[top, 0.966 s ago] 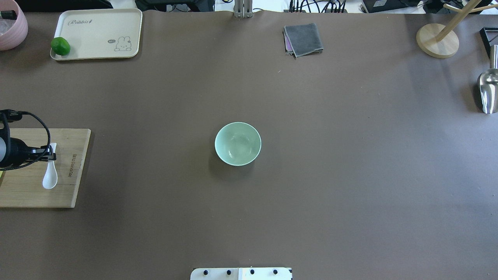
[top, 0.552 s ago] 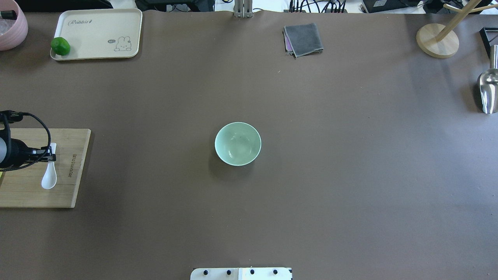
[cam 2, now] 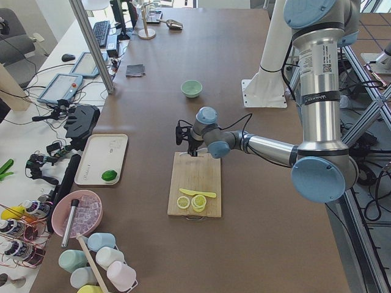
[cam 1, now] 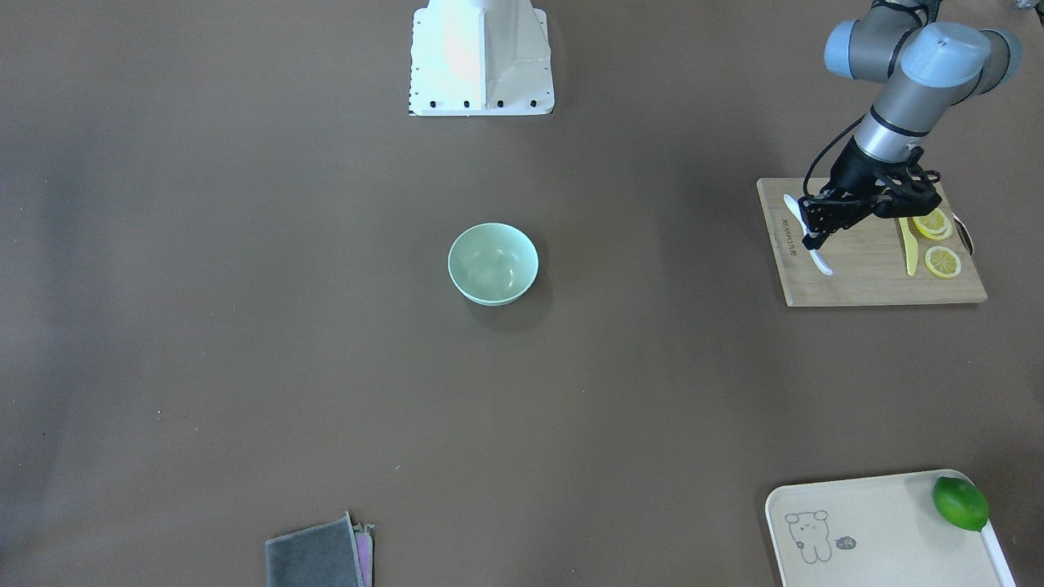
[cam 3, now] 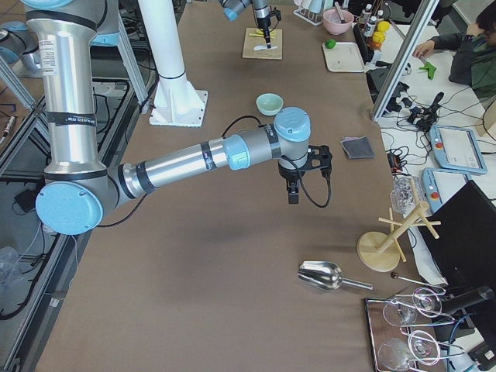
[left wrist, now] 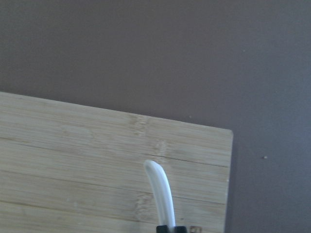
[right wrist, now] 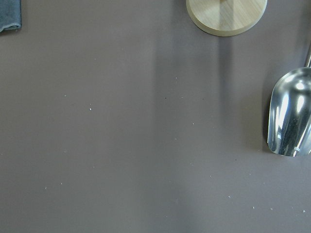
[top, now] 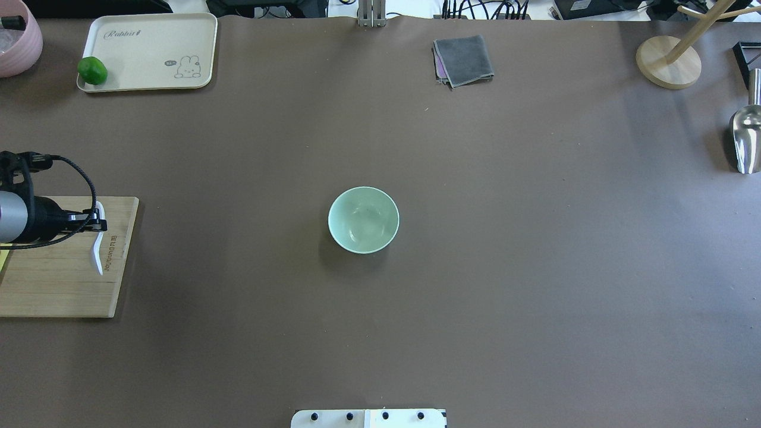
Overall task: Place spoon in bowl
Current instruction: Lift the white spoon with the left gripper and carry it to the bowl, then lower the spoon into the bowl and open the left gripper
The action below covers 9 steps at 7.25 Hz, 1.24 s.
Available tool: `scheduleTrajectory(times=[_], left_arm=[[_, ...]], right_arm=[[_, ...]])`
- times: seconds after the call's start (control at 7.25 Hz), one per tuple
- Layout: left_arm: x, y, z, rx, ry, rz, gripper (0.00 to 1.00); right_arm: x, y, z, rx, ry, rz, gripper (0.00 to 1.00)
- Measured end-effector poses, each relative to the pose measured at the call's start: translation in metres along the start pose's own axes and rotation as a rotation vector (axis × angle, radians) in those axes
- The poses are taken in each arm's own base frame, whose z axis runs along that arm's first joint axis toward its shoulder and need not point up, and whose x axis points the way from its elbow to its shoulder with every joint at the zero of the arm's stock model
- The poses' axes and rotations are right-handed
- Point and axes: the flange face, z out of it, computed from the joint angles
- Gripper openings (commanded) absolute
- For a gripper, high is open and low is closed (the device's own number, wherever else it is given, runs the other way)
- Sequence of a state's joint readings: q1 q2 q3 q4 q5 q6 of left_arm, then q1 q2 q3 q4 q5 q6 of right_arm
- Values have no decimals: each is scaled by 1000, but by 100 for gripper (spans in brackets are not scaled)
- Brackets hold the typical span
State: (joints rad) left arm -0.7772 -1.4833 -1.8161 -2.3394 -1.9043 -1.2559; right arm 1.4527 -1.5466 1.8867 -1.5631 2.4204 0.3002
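Left gripper jaws clenched on the white spoon, gripped mid-handle and turned on edge over the right end of the wooden cutting board, at the left edge of the overhead view. Mint-green bowl sits at frame centre, well apart from the spoon, nothing in it. Right gripper hangs over bare table mid-frame in the right side view; cannot tell its jaw state.

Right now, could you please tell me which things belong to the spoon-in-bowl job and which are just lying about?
Job:
- spoon, held by the left gripper
- bowl

Lying about:
- cutting board
- lemon slices
- yellow knife
- tray
- lime
- grey cloth
- metal scoop
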Motion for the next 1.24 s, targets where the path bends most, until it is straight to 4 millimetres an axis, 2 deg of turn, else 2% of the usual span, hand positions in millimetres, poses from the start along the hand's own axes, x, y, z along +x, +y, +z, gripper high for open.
scheduleTrajectory(times=[0.14, 0.28, 0.41, 0.55, 0.69, 0.83, 0.97, 1.1, 1.24], left_arm=[[52, -15, -1, 19, 74, -80, 0], [120, -27, -2, 21, 146, -173, 0], [188, -27, 1, 30, 186, -235, 0], [253, -11, 10, 71, 211, -269, 0], [305, 17, 21, 119, 235, -282, 0], [345, 40, 28, 151, 262, -296, 50], [376, 56, 32, 177, 286, -324, 97], [392, 63, 35, 214, 300, -345, 98], [392, 65, 37, 249, 300, -352, 98]], right_arm=[[3, 3, 1, -3, 2, 3, 100], [6, 7, 3, -7, 6, 9, 100], [7, 9, 3, -8, 9, 14, 100], [8, 9, 3, -8, 10, 17, 100], [8, 9, 3, -8, 11, 19, 100], [8, 10, 3, -8, 11, 21, 100], [8, 10, 3, -7, 11, 21, 100], [7, 9, 3, -7, 11, 20, 100], [6, 9, 2, -5, 11, 19, 100]])
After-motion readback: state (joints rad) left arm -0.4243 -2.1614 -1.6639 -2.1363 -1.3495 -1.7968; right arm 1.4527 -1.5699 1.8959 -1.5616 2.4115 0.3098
